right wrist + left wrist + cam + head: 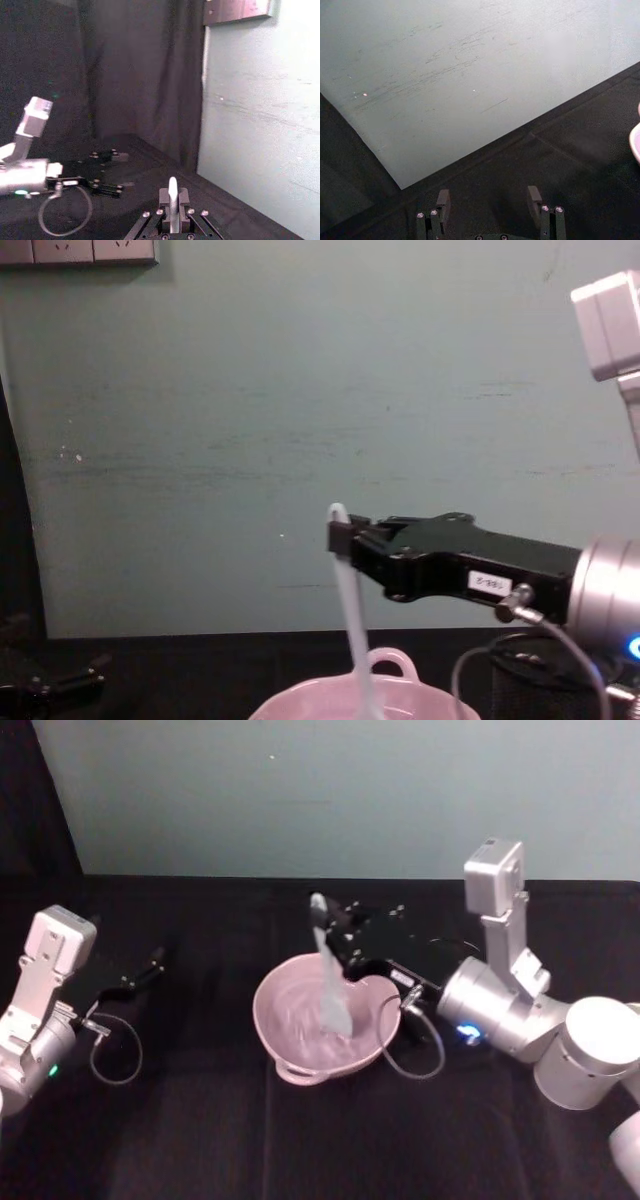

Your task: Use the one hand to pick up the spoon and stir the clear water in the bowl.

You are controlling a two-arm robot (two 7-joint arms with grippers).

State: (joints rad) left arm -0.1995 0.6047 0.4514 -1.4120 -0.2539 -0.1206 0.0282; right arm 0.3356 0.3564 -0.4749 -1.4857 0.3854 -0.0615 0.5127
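Note:
The pale pink bowl [263, 1011] sits mid-table, its looped handle [298, 1072] toward me. Clear water [300, 1020] shows as faint glints inside. The white spoon [331, 982] stands steeply, its bowl end down in the water and its handle end up. My right gripper [336, 936] reaches in from the right and is shut on the spoon's upper handle. In the chest view the right gripper [343, 537] holds the spoon [352, 620] above the bowl [300, 704]. In the right wrist view the spoon [172, 192] is pinched between the fingers.
My left gripper [152, 969] is held open above the black cloth at the left, well clear of the bowl; its wrist view shows the left gripper [489, 200] with nothing between its fingers. Cable loops [115, 1055] hang by both wrists. A pale wall stands behind the table.

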